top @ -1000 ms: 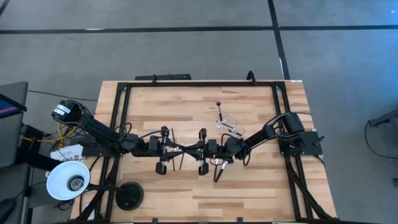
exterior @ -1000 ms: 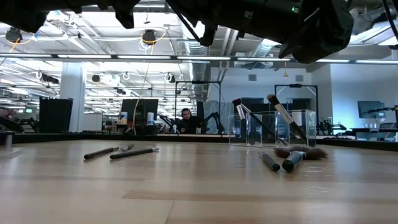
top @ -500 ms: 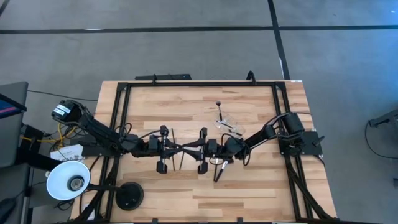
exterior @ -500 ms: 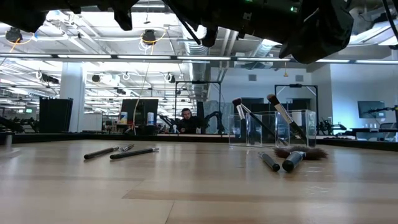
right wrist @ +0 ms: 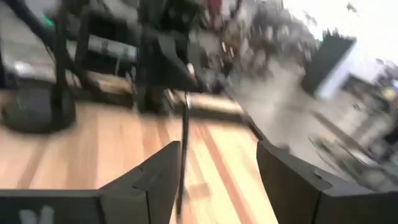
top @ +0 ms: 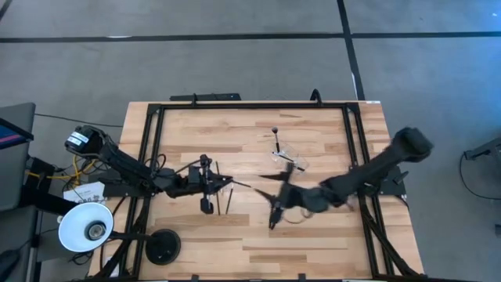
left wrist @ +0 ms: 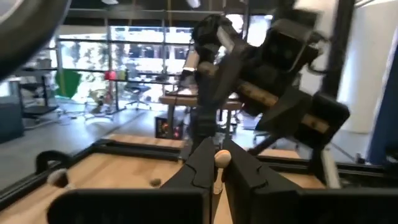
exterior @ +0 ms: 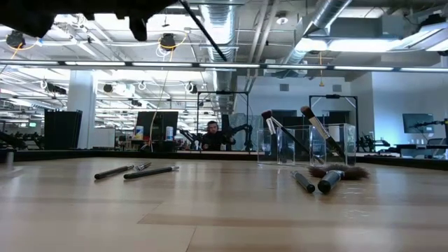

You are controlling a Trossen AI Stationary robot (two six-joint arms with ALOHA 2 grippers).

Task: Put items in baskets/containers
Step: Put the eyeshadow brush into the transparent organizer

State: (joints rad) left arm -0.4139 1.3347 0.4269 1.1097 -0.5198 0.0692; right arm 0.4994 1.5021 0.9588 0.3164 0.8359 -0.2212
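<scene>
- Above mid-table, the left gripper (left wrist: 214, 167) is clenching one brush (top: 241, 185), its bristle end poking between the fingers.
- Beside it, the right gripper (top: 275, 199), fingers spread and empty, is swinging away from where both met a second ago.
- Beyond, the clear cup (exterior: 306, 143) is holding two brushes; others are lying loose, so the handover looks done.

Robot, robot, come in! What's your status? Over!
Left end effector shut on brush. Right end effector open. Cup holds two brushes. Others loose on table.
</scene>
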